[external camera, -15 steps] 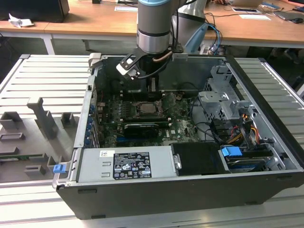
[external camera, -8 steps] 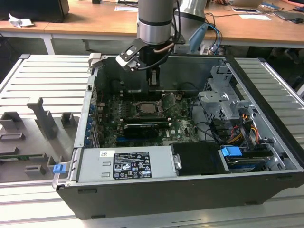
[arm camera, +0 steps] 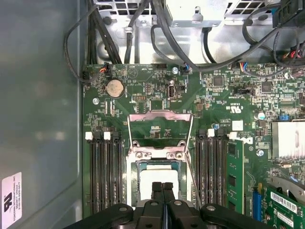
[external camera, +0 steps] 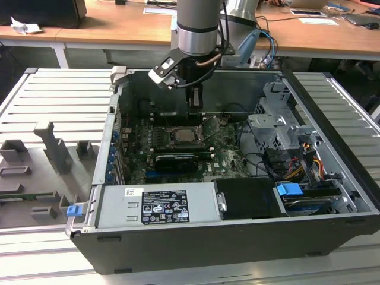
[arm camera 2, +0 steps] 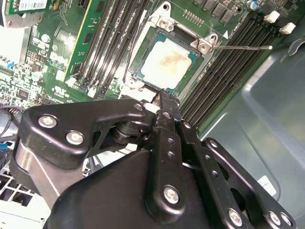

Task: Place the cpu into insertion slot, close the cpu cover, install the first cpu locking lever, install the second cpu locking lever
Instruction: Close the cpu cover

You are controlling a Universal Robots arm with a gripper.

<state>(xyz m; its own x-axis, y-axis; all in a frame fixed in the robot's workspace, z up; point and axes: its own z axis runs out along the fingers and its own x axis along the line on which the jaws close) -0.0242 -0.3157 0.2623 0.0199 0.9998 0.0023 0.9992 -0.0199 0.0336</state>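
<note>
Judging by how things lie, the first step is done. The cpu (arm camera 2: 167, 64) sits flat inside the insertion slot (arm camera 2: 141, 57), pale metal top up and edges square with the slot's rim. The other three steps look undone. In the first wrist view the cpu cover (arm camera: 161, 115) is swung back off the slot and lies just beyond its hinged edge, with green board showing through its cut-out centre. A thin locking lever (arm camera 2: 243, 46) sticks out to one side of the slot, not tucked under any catch. I cannot pick out the other lever with certainty. So I would put the job at roughly a quarter through.

The arm (external camera: 199, 27) comes down from above into the open computer case (external camera: 237, 237), which rests on the slatted metal bench (external camera: 53, 101). Its wrist is held upright over the slot. The tool (arm camera: 163, 187) points straight down at the slot, with its two fingers pressed together and nothing between them. The first wrist view puts the tips over the part of the cpu farthest from the cover's hinge. They are well above the chip, and do not touch it. In the exterior view the tool hangs directly above the slot, well clear of the case walls.
</note>
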